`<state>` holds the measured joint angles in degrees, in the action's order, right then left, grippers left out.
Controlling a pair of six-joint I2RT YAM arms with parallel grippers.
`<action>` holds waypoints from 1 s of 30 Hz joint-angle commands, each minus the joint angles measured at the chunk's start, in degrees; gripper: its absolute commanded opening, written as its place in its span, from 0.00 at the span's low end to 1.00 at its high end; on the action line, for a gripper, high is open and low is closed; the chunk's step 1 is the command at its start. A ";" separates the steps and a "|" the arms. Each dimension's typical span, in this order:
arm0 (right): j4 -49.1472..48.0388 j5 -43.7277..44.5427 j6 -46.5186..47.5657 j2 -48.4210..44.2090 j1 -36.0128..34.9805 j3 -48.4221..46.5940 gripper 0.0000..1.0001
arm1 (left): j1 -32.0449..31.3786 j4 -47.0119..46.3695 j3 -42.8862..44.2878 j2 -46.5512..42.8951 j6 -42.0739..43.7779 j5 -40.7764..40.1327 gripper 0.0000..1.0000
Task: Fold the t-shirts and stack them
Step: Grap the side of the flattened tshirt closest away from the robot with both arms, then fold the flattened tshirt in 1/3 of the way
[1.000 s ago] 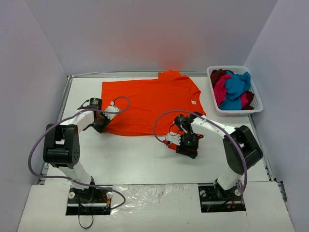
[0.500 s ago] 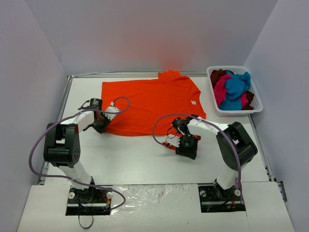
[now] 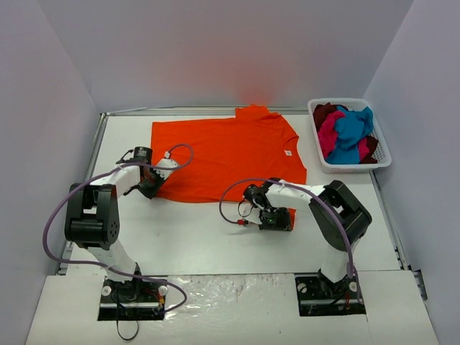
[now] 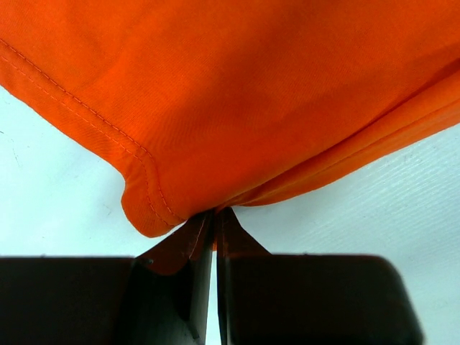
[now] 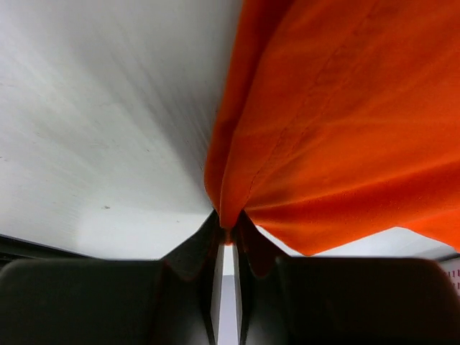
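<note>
The bright orange t-shirt (image 3: 226, 154) lies spread on the white table, with a small white tag near its right side. My left gripper (image 3: 154, 188) is shut on the shirt's near left hem corner; the left wrist view shows the hem (image 4: 151, 208) pinched between the jaws. My right gripper (image 3: 277, 218) is shut on the shirt's near right corner, and the right wrist view shows a fold of orange cloth (image 5: 287, 144) clamped at the jaw tips. Teal-blue, magenta-pink and dark red shirts (image 3: 346, 135) lie heaped in the basket.
The white plastic basket (image 3: 351, 164) stands at the right rear of the table. Grey walls close the table in at the back and both sides. Purple cables loop from both arms.
My right gripper has come down a little and closed on the shirt's near right corner. The left gripper has stayed where it was.
</note>
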<state>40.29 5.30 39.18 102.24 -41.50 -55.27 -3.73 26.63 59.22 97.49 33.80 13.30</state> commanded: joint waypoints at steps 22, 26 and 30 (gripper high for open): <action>15.68 -12.86 -4.19 -11.70 1.42 -5.11 0.00 | -0.23 4.92 -7.97 -13.99 4.69 4.10 0.02; 17.27 -12.51 -5.51 -12.94 2.03 -6.86 0.00 | -0.14 5.10 -10.35 -17.41 6.27 2.79 0.02; 18.59 -11.81 -6.04 -12.94 3.79 -10.47 0.00 | -0.05 4.75 -11.76 -19.00 7.24 2.52 0.02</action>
<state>53.19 -6.50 34.46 91.29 -39.16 -61.95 -3.73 30.13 47.94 80.64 38.89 16.21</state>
